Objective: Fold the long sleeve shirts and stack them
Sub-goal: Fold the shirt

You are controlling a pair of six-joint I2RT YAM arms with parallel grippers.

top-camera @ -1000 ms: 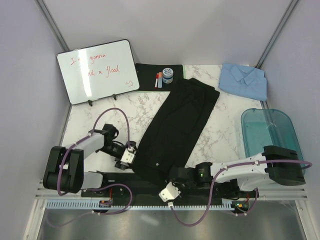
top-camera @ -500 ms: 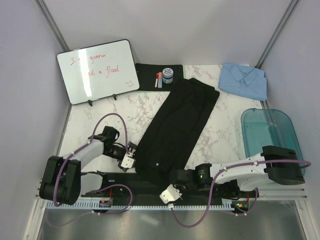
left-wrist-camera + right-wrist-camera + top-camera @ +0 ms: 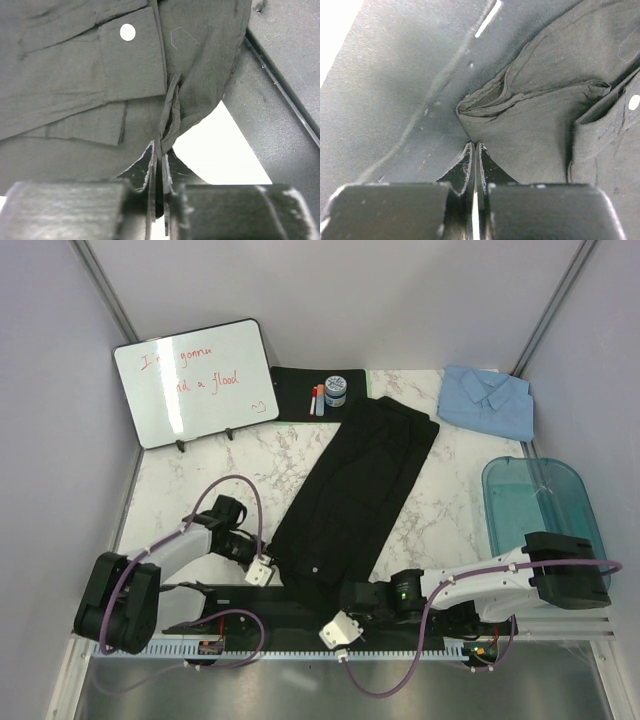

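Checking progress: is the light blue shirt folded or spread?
Folded: light blue shirt lies as a compact rectangle, collar showing on top.

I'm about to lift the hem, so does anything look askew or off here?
The right gripper is shut with the black shirt only meeting its fingertips at a bunched corner, so that hold looks doubtful. The left gripper pinches a clear fold of hem. The shirt lies diagonally across the table.
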